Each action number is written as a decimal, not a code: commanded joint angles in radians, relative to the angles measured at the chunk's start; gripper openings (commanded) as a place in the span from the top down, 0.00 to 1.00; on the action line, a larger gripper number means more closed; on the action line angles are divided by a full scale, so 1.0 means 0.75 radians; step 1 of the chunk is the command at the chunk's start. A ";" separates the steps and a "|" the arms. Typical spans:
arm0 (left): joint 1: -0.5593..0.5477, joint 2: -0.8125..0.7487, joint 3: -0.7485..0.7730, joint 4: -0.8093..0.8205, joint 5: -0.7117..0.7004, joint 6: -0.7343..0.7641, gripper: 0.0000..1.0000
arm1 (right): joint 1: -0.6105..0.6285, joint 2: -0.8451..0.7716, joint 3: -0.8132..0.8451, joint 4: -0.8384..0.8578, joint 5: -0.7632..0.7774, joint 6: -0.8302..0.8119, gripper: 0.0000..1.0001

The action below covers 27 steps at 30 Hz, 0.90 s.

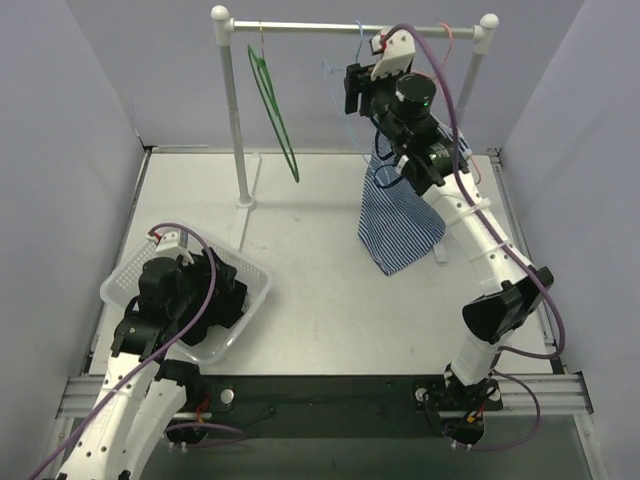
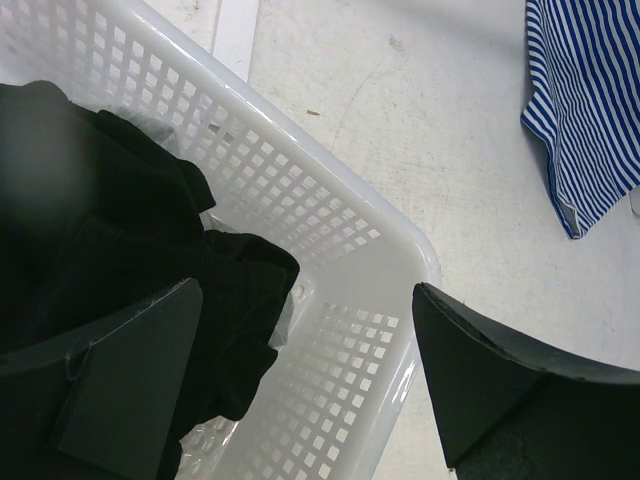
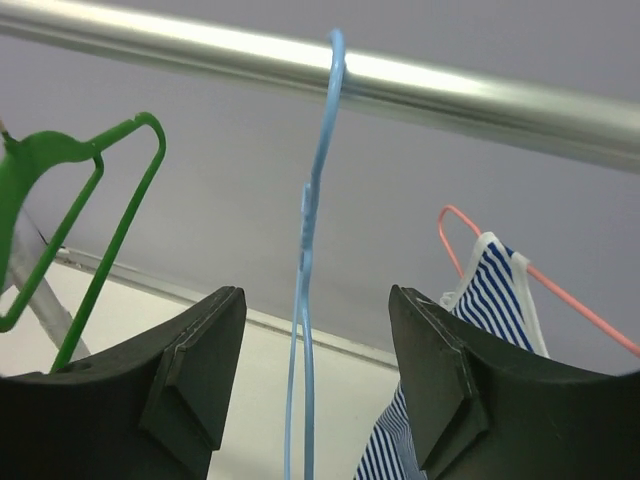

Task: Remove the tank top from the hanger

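The blue-and-white striped tank top (image 1: pixel 400 215) hangs from a pink hanger (image 1: pixel 452 34) at the right end of the rack rod (image 1: pixel 310 27), its hem near the table. In the right wrist view its strap (image 3: pixel 497 285) lies over the pink hanger (image 3: pixel 560 296). My right gripper (image 1: pixel 352 88) is open, raised just under the rod, with a bare light blue hanger (image 3: pixel 305 290) between its jaws (image 3: pixel 315 370), not touching; the tank top is to its right. My left gripper (image 1: pixel 212 285) is open and empty (image 2: pixel 305 370) over a white basket (image 1: pixel 130 270). The tank top's hem shows in the left wrist view (image 2: pixel 590 100).
A bare green hanger (image 1: pixel 272 100) hangs at the rod's left end, also in the right wrist view (image 3: pixel 95 190). The white basket (image 2: pixel 350 240) at front left holds black clothing (image 2: pixel 120 230). The rack's left post (image 1: pixel 235 120) stands on the table; grey walls close in the sides.
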 commanded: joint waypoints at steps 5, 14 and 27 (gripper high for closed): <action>0.004 -0.003 0.007 0.084 0.024 0.020 0.02 | -0.084 -0.320 -0.051 -0.169 -0.110 -0.031 0.38; 0.006 -0.006 0.003 0.086 0.033 0.020 0.03 | -0.332 -0.374 -0.046 -0.374 -0.247 0.033 0.42; 0.004 0.013 0.003 0.096 0.053 0.026 0.03 | -0.612 -0.196 -0.028 -0.477 -0.458 0.121 0.51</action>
